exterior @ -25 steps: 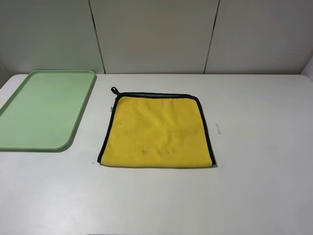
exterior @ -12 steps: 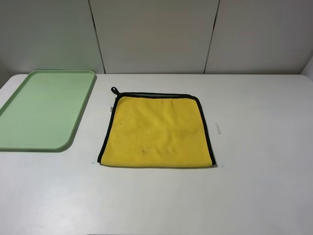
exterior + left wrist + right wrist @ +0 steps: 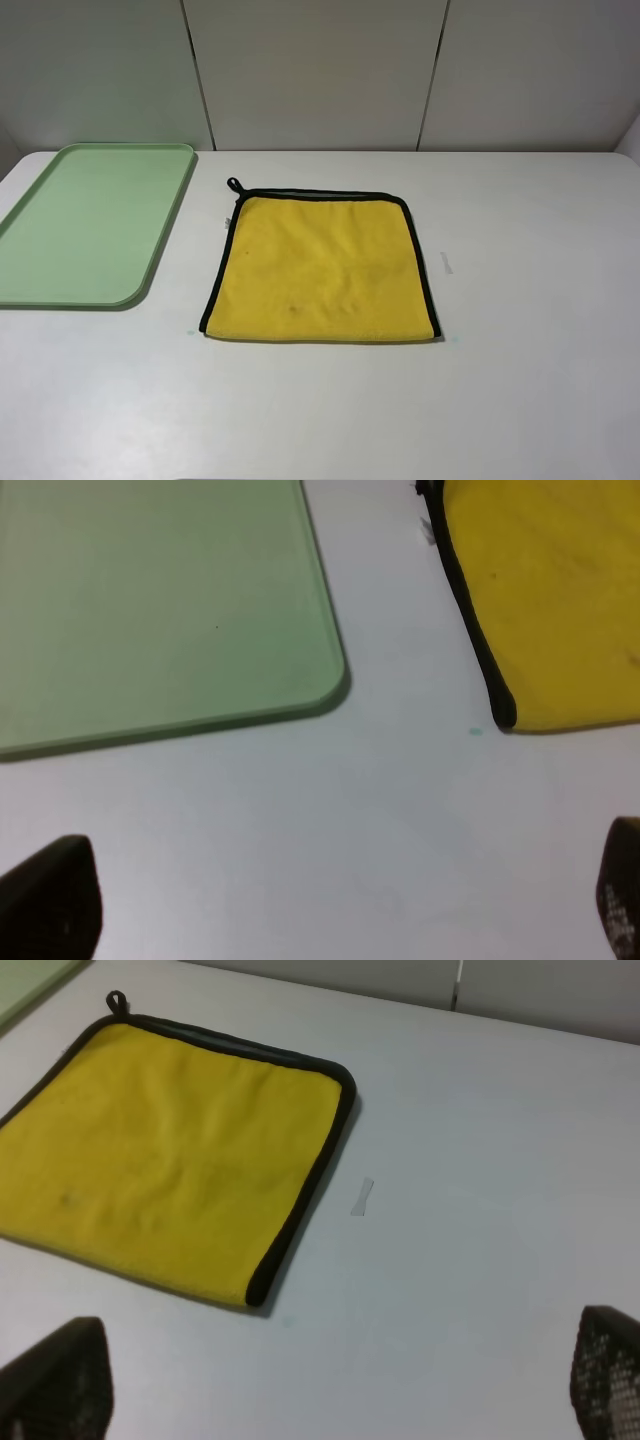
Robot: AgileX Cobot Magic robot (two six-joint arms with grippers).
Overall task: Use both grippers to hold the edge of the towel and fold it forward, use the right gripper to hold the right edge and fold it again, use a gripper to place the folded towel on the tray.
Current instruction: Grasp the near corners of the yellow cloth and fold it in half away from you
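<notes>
Neither arm shows up in the high view, so the wrist cams are all there is to go on. The left gripper point(image 3: 330, 900) hangs above bare tabletop. Its two black fingertips point(image 3: 45, 900) sit way out at opposite corners of the picture, so the jaws are spread wide with nothing between them. The right gripper point(image 3: 330, 1380) is the same: tips far apart, empty, over bare table.

The square bright-yellow plush towel point(image 3: 320, 270) lies flat near the middle of the white table point(image 3: 520, 400). It's well apart from the large pale-green plastic tray point(image 3: 90, 225), which sits at the table's left side. The towel's black stitched edge point(image 3: 320, 195) shows along the far, left and right sides, while the near side just reads yellow. A small black corner loop point(image 3: 233, 184) pokes out at the far left corner.

The left wrist cam looks at the tray's rounded near corner and the towel's near left corner. The right wrist cam looks at the towel's near right corner.

There's a little white tag point(image 3: 428, 530) on the towel's left side, too small to read. A clear scrap of tape point(image 3: 362, 1197) sits on the table just right of the towel.

Compared with a second ago, the high view looks identical: towel and tray in the same spots.
</notes>
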